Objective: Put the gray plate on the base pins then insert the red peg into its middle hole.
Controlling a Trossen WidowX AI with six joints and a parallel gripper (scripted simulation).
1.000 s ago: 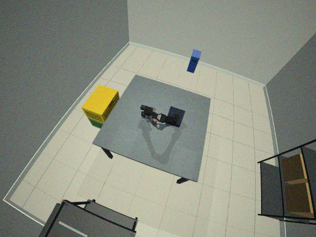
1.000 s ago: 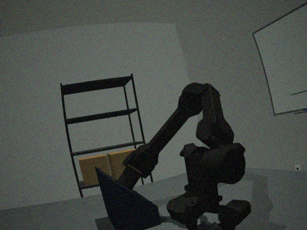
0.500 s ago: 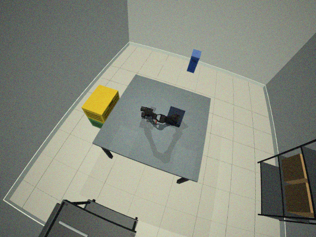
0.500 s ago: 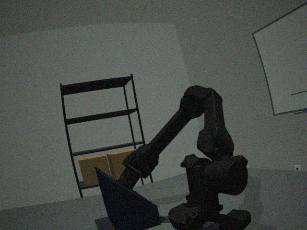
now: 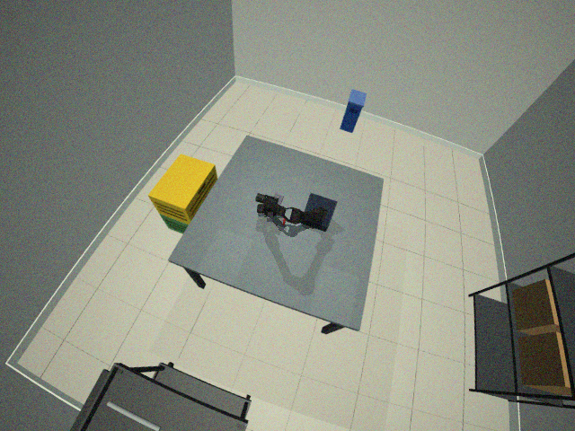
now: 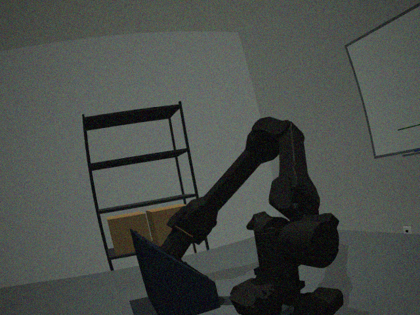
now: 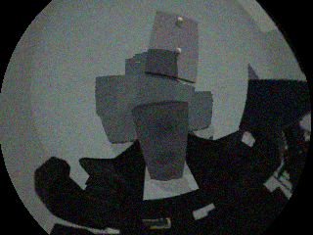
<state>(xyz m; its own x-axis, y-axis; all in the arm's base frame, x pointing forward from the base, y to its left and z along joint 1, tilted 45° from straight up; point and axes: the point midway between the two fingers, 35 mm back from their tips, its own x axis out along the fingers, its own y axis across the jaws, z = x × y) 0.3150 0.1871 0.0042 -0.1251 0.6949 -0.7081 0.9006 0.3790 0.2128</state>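
My pincer hangs low over the gray surface, with the arm folded in a sharp bend above it. Its jaws stand about half closed, neither wide nor tight. The red peg shows from above only as a small red sliver on the surface, tucked in under my wrist, and I cannot tell whether the jaws already touch it (my own dark links cover most of it).

The gray plate appears in the wrist view ahead of me, with two pale dots on its face, one above the other. I cannot tell from here whether it lies flat. From the top it is only a pale scrap beside my pincer's housing.

A dark blue block stands on the surface right at my arm's foot. In the side view its slanted face hides where the arm meets the surface.
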